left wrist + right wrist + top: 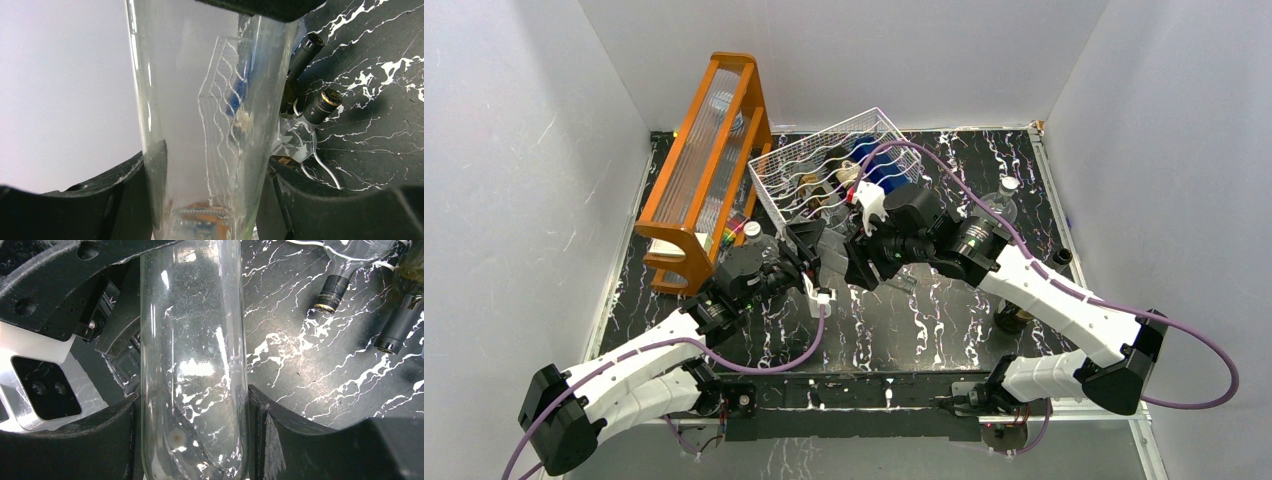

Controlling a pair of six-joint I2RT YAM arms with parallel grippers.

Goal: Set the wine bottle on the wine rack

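A robot test cell in a laboratory is shown: a black marble-patterned table (924, 330) is enclosed left, right and far by plain white panels (524, 150). A left arm (639, 350) and a right arm (1064, 295), trailed by purple cables (1214, 370), are bolted at its near edge.

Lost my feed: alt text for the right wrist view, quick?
A clear glass bottle fills the centre, held between the two black fingers. Behind it, a black marbled table with a dark-capped bottle neck upper right.

You have the wine rack (824, 172) at the table's (944, 325) back, the wooden frame (709, 165) left of it, the bottle (195, 365) before it.
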